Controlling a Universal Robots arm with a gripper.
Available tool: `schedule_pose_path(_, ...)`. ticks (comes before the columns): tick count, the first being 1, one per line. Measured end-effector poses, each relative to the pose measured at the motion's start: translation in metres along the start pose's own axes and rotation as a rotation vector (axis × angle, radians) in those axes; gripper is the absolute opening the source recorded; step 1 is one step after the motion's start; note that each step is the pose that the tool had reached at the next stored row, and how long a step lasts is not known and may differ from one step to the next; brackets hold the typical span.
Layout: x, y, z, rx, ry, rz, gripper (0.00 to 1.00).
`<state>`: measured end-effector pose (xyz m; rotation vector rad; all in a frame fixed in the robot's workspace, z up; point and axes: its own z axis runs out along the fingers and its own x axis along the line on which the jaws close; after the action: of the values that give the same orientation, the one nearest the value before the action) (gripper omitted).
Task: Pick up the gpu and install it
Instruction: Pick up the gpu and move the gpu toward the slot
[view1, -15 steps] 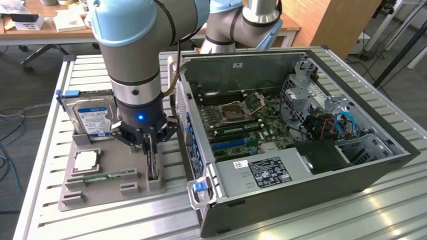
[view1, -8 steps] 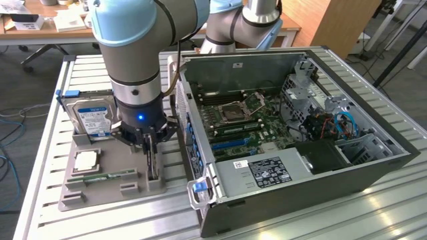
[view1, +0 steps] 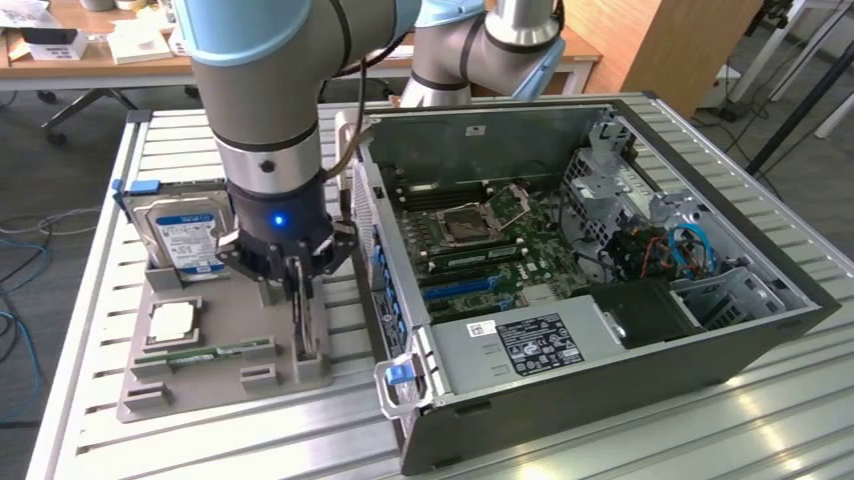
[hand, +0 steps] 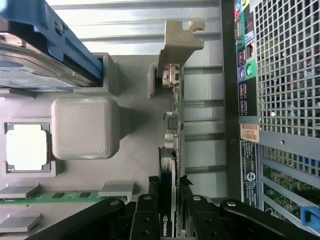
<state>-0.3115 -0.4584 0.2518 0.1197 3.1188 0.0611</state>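
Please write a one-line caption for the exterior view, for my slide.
Gripper at the gpu, standing on edge in the grey holder beside the open computer case.

- A hard drive (view1: 187, 235) with a blue label stands at one end of a grey holder tray (view1: 147, 397).
- A square processor chip (view1: 174, 322) lies flat in the tray, a green memory stick (view1: 220, 352) just beside it.
- An open computer case (view1: 627, 400) lies on a slatted metal table (view1: 747, 430), at the exterior view's right of the tray.
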Motion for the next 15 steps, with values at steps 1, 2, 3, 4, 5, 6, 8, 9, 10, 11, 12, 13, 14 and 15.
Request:
schedule_pose_path(1,0.000,0.0002,-0.0046,0.0000,0.0000,0.000,0.26)
schedule_pose_path(2,0.000,0.0004,-0.0091,0.0000,-0.0001,0.000,0.26)
schedule_pose_path(3,0.000,0.0006,-0.0136,0.0002,0.0000,0.000,0.26)
schedule_pose_path(4,0.000,0.0007,-0.0181,0.0004,0.0000,0.000,0.26)
schedule_pose_path(5,0.000,0.0009,-0.0228,0.0008,-0.0001,-0.001,0.26)
schedule_pose_path(6,-0.001,0.0011,-0.0273,0.0014,-0.0001,-0.001,0.26)
schedule_pose_path(8,-0.001,0.0014,-0.0363,0.0027,-0.0002,-0.002,0.26)
schedule_pose_path(9,-0.001,0.0016,-0.0408,0.0032,-0.0002,-0.002,0.26)
schedule_pose_path(10,-0.001,0.0018,-0.0453,0.0038,-0.0002,-0.003,0.26)
schedule_pose_path(11,-0.001,0.0020,-0.0501,0.0045,-0.0002,-0.004,0.26)
schedule_pose_path(12,-0.001,0.0022,-0.0545,0.0054,-0.0003,-0.004,0.26)
schedule_pose_path(13,-0.001,0.0024,-0.0591,0.0064,-0.0003,-0.005,0.26)
schedule_pose_path(14,-0.001,0.0025,-0.0636,0.0073,-0.0004,-0.005,0.26)
schedule_pose_path(15,-0.001,0.0027,-0.0681,0.0080,-0.0004,-0.005,0.26)
